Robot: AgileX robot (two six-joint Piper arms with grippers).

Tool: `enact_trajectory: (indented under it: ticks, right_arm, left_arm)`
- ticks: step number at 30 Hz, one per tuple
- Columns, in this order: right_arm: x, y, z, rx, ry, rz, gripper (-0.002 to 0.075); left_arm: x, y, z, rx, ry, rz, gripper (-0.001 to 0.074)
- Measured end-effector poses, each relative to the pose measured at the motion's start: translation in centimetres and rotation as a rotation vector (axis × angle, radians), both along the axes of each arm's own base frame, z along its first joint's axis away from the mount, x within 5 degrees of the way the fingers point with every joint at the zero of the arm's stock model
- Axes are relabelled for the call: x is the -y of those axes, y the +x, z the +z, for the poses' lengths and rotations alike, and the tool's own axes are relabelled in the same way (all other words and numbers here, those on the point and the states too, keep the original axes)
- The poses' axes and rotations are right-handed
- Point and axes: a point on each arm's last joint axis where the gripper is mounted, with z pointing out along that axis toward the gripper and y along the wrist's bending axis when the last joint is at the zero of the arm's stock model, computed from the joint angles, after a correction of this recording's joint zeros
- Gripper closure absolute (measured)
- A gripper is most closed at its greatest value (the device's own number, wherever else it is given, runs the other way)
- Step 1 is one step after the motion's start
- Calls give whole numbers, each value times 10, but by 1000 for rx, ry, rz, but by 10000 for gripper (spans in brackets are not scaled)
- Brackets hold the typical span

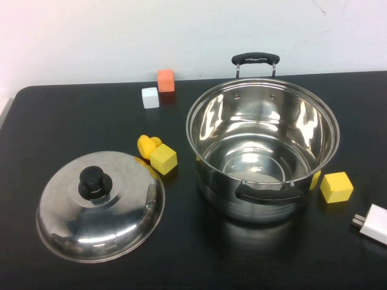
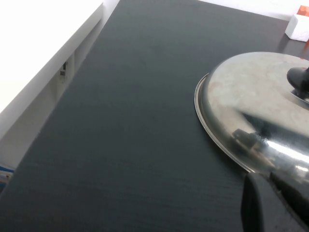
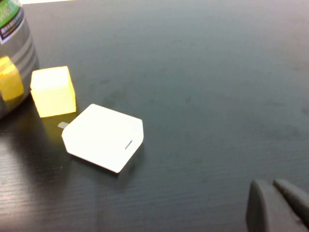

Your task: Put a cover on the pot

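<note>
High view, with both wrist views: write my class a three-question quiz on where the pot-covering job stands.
1. True or false: the lid already sits on the pot.
2. Multiple choice: the right end effector is over the table to the right of the pot. Which thing lies nearest it? A. the orange block; B. the white charger; C. the lid.
3. Fill the blank: the left end effector is beside the lid's rim, and the lid's knob is ___ in colour.

Key: 1 false, as the lid lies on the table to the left of the pot; 2 B; 3 black.
</note>
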Motion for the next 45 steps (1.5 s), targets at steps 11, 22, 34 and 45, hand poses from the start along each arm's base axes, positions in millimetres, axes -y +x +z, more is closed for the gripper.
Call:
enact_trajectory:
  ticks: [11, 22, 34, 45]
  right_arm:
    - [0, 0, 0, 0, 0, 0, 728]
    - [0, 0, 0, 0, 0, 0, 728]
    - [0, 0, 0, 0, 0, 0, 728]
    - [0, 0, 0, 0, 0, 0, 728]
  left_arm:
    - [0, 0, 0, 0, 0, 0, 738]
    - [0, 0, 0, 0, 0, 0, 738]
    - [-1, 0, 0, -3, 40, -2, 738]
    - [-1, 0, 1, 11, 70, -5, 738]
